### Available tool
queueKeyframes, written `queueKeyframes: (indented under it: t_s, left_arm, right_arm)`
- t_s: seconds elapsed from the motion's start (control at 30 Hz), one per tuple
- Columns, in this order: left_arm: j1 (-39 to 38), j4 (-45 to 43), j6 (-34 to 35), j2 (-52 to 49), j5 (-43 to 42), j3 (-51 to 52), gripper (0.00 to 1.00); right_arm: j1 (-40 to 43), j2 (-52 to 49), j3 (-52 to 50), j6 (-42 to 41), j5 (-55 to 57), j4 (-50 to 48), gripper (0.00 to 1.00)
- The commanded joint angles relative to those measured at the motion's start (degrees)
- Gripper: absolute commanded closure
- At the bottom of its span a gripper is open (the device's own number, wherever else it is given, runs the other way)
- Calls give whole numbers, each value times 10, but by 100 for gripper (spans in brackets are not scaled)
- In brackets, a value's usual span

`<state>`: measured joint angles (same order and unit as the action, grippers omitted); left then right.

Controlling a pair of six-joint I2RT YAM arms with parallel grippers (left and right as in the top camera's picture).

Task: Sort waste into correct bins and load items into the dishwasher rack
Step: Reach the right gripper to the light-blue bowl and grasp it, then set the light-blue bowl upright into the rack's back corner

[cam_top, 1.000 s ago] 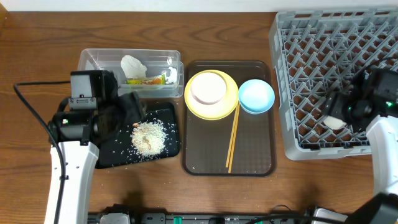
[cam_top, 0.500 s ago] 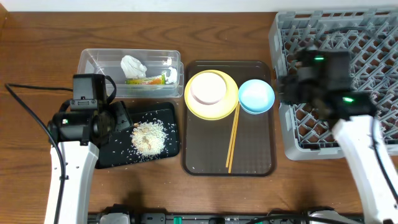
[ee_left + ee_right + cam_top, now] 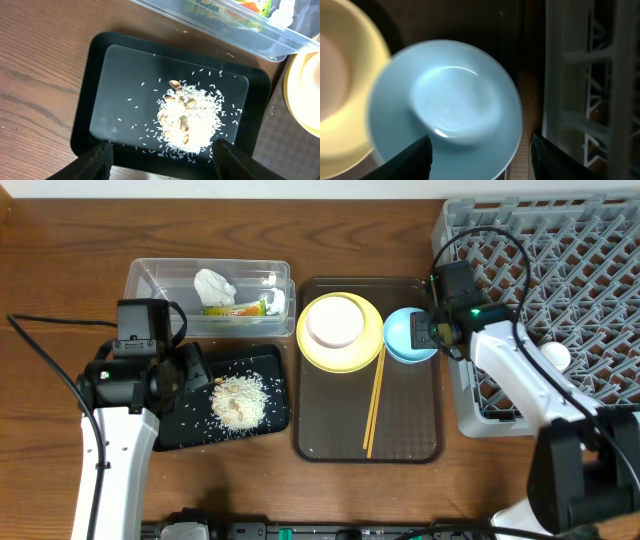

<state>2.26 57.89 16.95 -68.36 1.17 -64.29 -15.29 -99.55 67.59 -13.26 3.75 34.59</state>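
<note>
Closest to us, the left fingers (image 3: pixel 97 160) are spread wide, gripping nothing, above the black tray (image 3: pixel 100 75), where the rice (image 3: pixel 192 125) lies heaped with a few brownish bits that only the left wrist view picks out. Just beyond, the clear tub (image 3: pixel 150 275) holds the tissue (image 3: pixel 213 284) and the wrapper (image 3: pixel 205 6), whose print we can only partly read. The right fingers (image 3: pixel 420 157) are likewise parted and empty over the light blue bowl (image 3: pixel 445 105), which sits on the brown serving tray (image 3: pixel 410 420) beside the yellow plate (image 3: pixel 315 352) carrying the white-pinkish bowl (image 3: pixel 335 322); the chopsticks (image 3: pixel 374 405) lie alongside. Only overhead do we see the small white cup (image 3: pixel 553 356) in the dishwasher rack (image 3: pixel 580 270), at the right of the table (image 3: pixel 60 260).
</note>
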Motion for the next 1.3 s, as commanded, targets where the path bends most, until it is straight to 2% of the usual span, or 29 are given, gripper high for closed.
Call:
queueKeyframes:
  t_s: [0.0,0.2,0.3,0.43,0.5,0.77,0.93,1.07,1.27]
  left_arm:
    - [3,1,9,3,10,-3,34]
    - [3,1,9,3,10,-3,34]
    - [3,2,9,3,10,-3,33]
    - [3,2,9,3,10,-3,33]
    - [3,2,9,3,10,-3,33]
    - [3,2,9,3,8,-3,33]
    - [3,2,9,3,8,-3,33]
    - [3,2,9,3,8,-3,33]
    - [3,2,9,3,8,-3,33]
  right_arm:
    - [-5,-28,-1,-31,24,-5,39]
    - [-5,-65,-1,-48,24,-5,44]
    - [-5,-60,-1,-52,25,-3,61]
    - [-2,-44,-1,-52,27,-6,89]
    - [1,-36,-1,-52,36,-5,98]
    - [8,8,-1,-52,55,-5,99]
    - [16,82,0,-34,158,-27,99]
    - [18,137,0,53,261,-100,99]
    - [28,150,0,264,364,-284,99]
